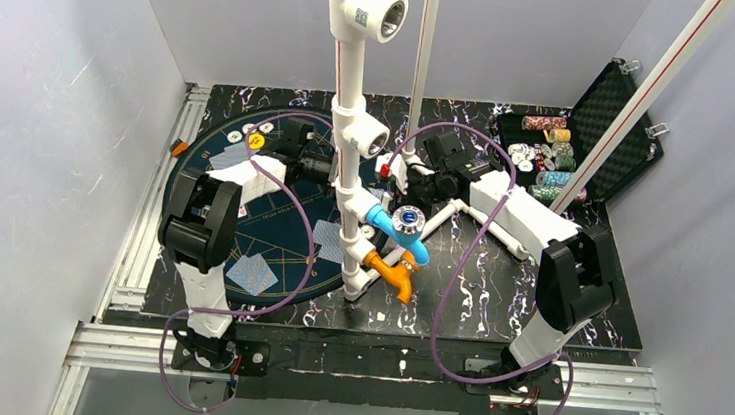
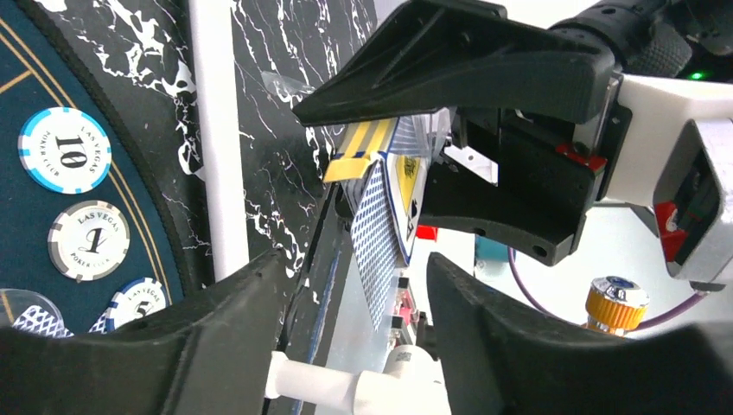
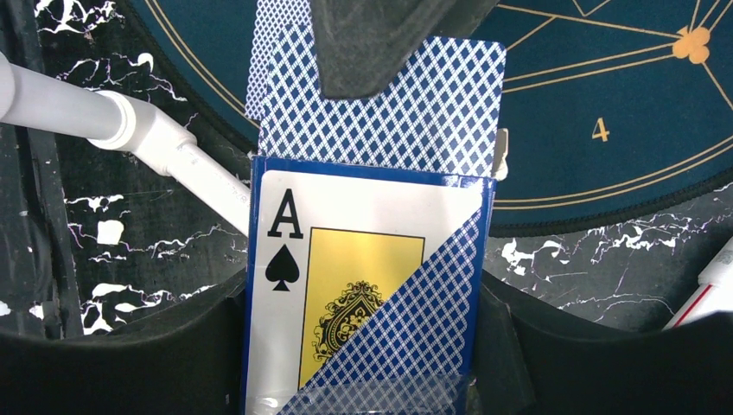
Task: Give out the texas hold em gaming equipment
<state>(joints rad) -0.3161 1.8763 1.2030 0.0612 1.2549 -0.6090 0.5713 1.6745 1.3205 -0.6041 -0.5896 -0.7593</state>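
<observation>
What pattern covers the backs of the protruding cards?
Blue diamond lattice on white cards; clearest in right wrist view.

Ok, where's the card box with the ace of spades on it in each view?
Right wrist: card box at bottom centre, face to the camera, blue-backed cards sticking out above it.
Left wrist: centre, seen edge-on, clamped in the right gripper.
Top external: too small to make out; the right gripper marks the spot.
Shared landmark: the round blue felt mat.

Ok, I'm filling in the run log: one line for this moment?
right pincer: holding card box | left pincer: open, by protruding cards | chips: on felt mat
</observation>
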